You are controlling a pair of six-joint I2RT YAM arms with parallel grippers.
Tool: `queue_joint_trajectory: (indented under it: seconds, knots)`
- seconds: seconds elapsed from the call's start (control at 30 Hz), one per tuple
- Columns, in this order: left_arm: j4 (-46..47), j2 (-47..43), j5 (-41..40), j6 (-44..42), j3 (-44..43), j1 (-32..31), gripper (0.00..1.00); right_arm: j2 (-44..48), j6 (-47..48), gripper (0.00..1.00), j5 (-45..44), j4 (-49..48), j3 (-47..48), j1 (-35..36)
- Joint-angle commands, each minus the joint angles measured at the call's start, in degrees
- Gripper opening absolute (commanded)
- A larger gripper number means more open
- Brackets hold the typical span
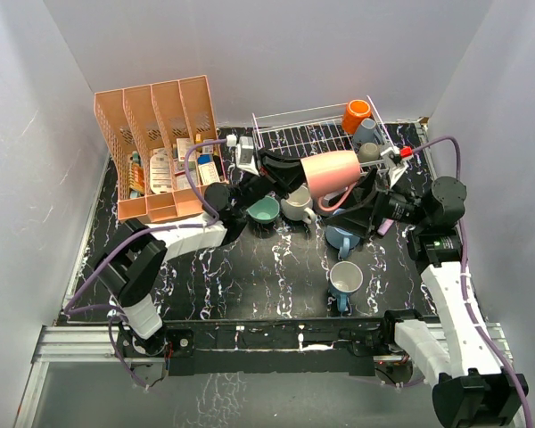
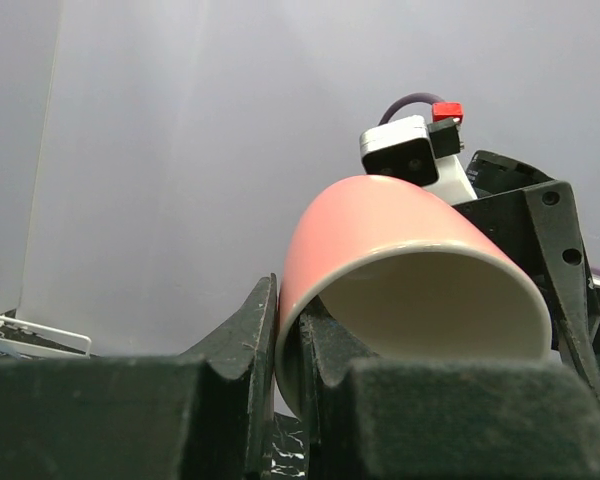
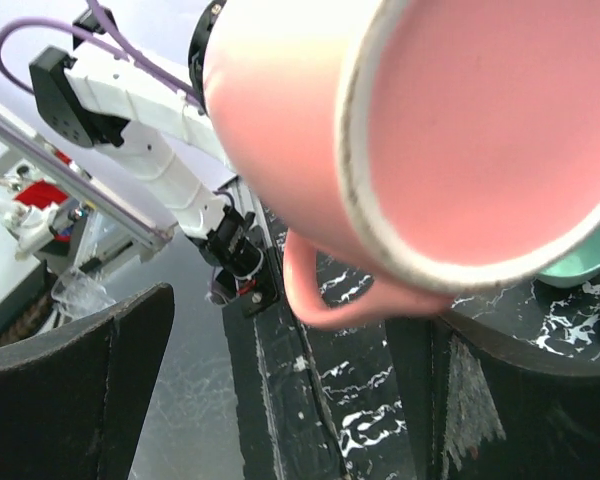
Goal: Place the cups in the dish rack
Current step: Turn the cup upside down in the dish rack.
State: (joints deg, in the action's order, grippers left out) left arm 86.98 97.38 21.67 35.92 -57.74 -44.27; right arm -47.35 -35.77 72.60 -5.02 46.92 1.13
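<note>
Sideways, pink cup (image 2: 380, 225) pinched in left gripper (image 2: 288, 345).

The pink mug (image 1: 332, 174) looks smooth glazed ceramic, the dish rack (image 1: 290, 135) white-coated wire

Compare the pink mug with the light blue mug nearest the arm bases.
The pink mug is tipped sideways; the light blue mug stands upright. The pink mug is aloft, the left gripper clamping its rim; the light blue mug rests on the table. Both have handles.
</note>
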Motion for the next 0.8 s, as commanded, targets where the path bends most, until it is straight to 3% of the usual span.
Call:
queue_joint_trajectory:
  seconds: [0.0, 0.17, 0.47, 0.77]
  knots:
    - [12.3, -0.86, -2.08, -0.84, -4.29, -1.14, 0.0, -0.28, -11.03, 0.89, -8.48, -11.36, -1.27, 2.8]
    - [12.62, -0.65, -2.43, -1.17, -4.19, -1.78, 0.0, 0.07, -18.15, 0.88, -13.97, -18.41, -3.16, 5.19]
    - [13.47, -1.47, -2.69, -0.92, -3.39, -1.9, 0.0, -0.26, -21.28, 0.83, -17.44, -18.33, -3.74, 5.73]
    - [14.01, -2.09, -3.26, -0.72, -2.41, -1.95, 0.0, -0.55, -22.05, 0.64, -17.63, -18.71, -4.16, 5.73]
